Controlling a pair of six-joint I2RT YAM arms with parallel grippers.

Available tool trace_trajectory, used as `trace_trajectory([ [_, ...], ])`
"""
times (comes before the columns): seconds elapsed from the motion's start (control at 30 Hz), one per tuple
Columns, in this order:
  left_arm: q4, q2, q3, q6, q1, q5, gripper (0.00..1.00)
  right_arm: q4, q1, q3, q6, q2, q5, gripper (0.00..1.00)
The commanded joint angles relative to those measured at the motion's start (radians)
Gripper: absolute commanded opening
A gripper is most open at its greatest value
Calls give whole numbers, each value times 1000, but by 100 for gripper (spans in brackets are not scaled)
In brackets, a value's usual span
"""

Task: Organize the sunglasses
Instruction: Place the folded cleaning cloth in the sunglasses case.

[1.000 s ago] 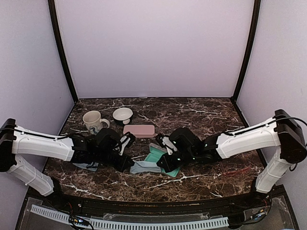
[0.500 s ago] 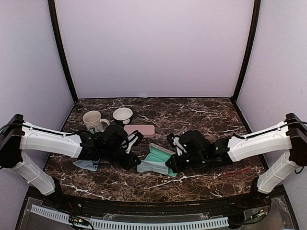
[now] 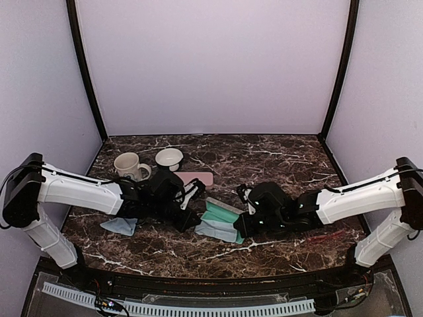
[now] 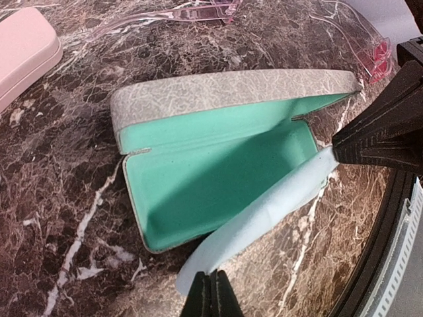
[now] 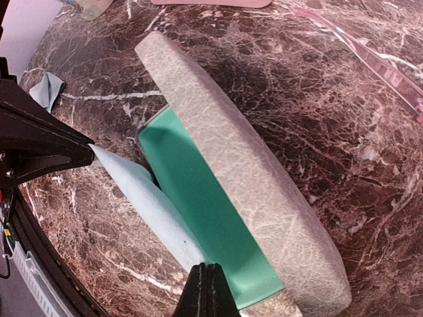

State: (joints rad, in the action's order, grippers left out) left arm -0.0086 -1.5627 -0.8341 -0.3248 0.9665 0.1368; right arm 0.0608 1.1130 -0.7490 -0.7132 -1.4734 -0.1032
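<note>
A grey case (image 3: 225, 206) lies open, teal inside, mid-table; it shows in the left wrist view (image 4: 225, 92) and the right wrist view (image 5: 244, 178). A light-blue cloth (image 3: 215, 231) hangs stretched between both grippers along the case's near edge (image 4: 264, 211) (image 5: 142, 188). My left gripper (image 3: 193, 221) (image 4: 213, 290) is shut on one end, my right gripper (image 3: 240, 228) (image 5: 206, 287) on the other. The red sunglasses (image 3: 324, 236) lie in front of the right arm (image 4: 370, 49). More pinkish frame parts (image 4: 198, 12) (image 5: 370, 59) lie beyond the lid. I cannot make out the black pair.
A closed pink case (image 3: 195, 177) lies behind the left gripper. A cream mug (image 3: 129, 165) and a white bowl (image 3: 169, 158) stand at the back left. A second light-blue cloth (image 3: 120, 226) lies under the left arm. The table's front rail (image 4: 406, 264) is close.
Both grippers have moved to the right together, carrying the stretched cloth along the open case's near edge. The case has not moved.
</note>
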Motion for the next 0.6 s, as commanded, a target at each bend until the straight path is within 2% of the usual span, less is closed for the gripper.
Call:
trace_trajectory([
  [0.0, 16, -27, -51, 30, -6, 1, 0, 30, 5, 6, -25, 20, -59, 0],
  [0.57, 41, -125, -126, 62, -9, -17, 0, 86, 28, -25, -13, -18, -140, 0],
])
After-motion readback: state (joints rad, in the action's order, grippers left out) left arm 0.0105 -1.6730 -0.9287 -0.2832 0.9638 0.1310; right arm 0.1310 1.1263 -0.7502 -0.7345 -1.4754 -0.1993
